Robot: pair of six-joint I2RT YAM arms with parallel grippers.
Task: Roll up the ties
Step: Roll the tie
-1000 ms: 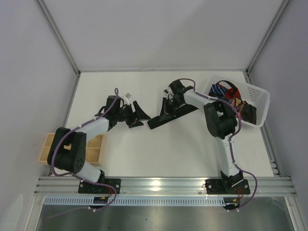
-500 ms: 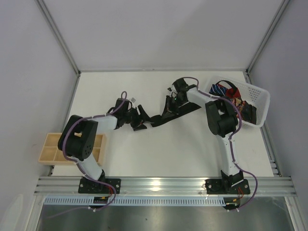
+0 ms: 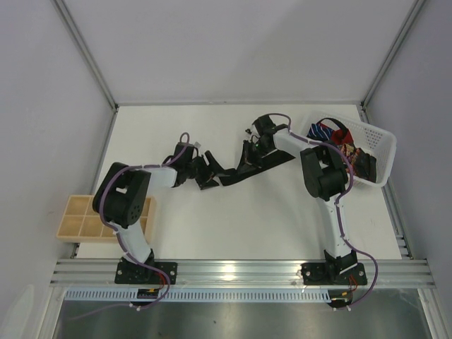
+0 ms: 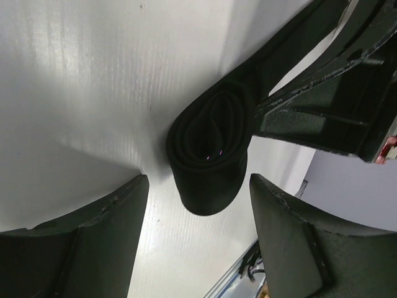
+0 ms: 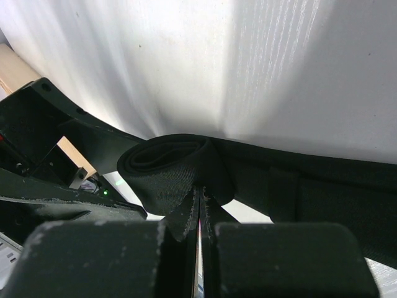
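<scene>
A plain black tie [image 3: 277,160] lies slanted across the table's middle. Its left end is wound into a loose roll [image 4: 211,146] [image 5: 166,166]. My left gripper [image 3: 207,174] [image 4: 197,180] is open, and the roll's near edge reaches just between its fingertips without touching either pad. From the other side, my right gripper [image 3: 249,155] [image 5: 201,197] is shut, its closed tips resting against the roll. More ties [image 3: 337,139], blue-white striped, red and brown patterned, are heaped in the white basket.
The white lattice basket [image 3: 382,135] stands at the table's right edge behind the right arm. A wooden compartment tray [image 3: 76,223] sits at the near left edge. Grey walls enclose the back and sides.
My left arm has swung right, bringing its open gripper up to the tie's rolled end. The right gripper has stayed shut on the tie's far side, barely shifting.
</scene>
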